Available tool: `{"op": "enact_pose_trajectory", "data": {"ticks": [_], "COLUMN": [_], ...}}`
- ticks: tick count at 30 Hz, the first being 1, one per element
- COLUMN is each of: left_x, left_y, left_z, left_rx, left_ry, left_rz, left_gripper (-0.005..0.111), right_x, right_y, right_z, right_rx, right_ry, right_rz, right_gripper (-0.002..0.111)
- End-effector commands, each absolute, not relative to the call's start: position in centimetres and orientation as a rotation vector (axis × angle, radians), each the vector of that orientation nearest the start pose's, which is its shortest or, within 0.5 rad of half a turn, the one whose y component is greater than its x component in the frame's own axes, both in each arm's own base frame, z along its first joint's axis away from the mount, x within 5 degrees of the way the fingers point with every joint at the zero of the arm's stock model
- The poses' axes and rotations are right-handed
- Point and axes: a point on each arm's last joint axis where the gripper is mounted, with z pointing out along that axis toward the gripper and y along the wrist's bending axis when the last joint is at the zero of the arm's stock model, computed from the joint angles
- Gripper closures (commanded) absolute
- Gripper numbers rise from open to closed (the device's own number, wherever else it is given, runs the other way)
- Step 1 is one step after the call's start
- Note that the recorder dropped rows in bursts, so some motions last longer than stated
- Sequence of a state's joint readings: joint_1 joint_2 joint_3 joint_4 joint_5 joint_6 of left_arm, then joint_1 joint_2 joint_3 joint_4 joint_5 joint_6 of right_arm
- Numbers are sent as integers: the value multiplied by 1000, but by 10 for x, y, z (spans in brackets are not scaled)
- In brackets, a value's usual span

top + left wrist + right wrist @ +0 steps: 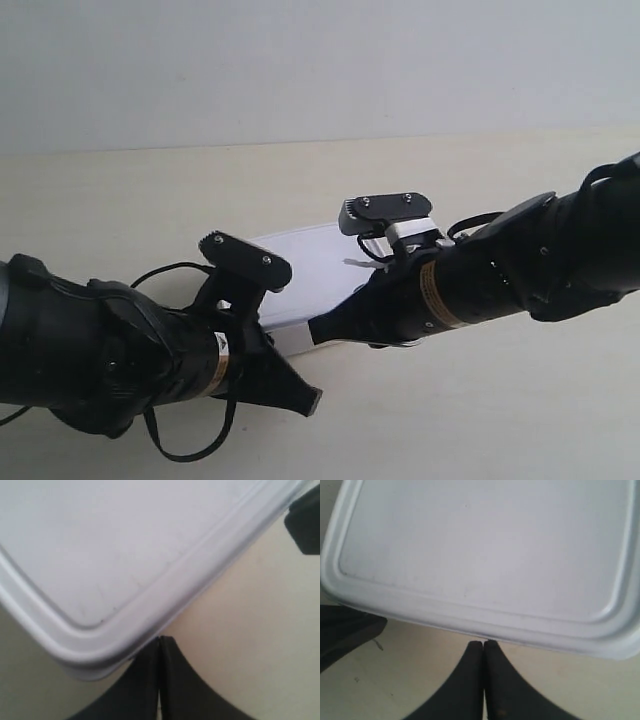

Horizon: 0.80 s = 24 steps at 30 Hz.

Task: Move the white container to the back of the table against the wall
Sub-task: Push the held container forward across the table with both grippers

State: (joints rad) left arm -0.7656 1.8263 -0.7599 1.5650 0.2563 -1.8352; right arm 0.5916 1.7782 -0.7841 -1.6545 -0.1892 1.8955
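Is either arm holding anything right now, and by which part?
Nothing is held. The left gripper, jaws shut empty, sits near a corner of the white container; the right gripper, likewise shut, by its side rim.

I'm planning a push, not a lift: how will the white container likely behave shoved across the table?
The white container looks low and flat, so it should slide rather than tip. The smooth table probably gives little drag. The left gripper sits at a corner, so uneven pushing may swivel it.

Open table (150, 190) btwn white container (310, 265) & wall (300, 60).
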Motion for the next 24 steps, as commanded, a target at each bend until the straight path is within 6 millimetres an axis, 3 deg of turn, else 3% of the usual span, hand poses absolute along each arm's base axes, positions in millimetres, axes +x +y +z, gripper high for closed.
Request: {"op": "enact_pose_trajectory", "data": {"ticks": [1, 15, 24], "left_x": [254, 277, 283], "left_y": [-198, -185, -190], "left_z": [115, 109, 115], "left_rx": [474, 439, 433], "left_ry": [2449, 2462, 2438], "left_rz": [-57, -46, -60], "left_gripper": [107, 107, 107], "right_x": [262, 273, 282], "right_y": [193, 199, 204], "right_z": [138, 147, 128], "right_rx": [-520, -511, -509], "right_ry": [2495, 2449, 2490], "right_rz": [530, 529, 499], "right_gripper": [108, 108, 108]}}
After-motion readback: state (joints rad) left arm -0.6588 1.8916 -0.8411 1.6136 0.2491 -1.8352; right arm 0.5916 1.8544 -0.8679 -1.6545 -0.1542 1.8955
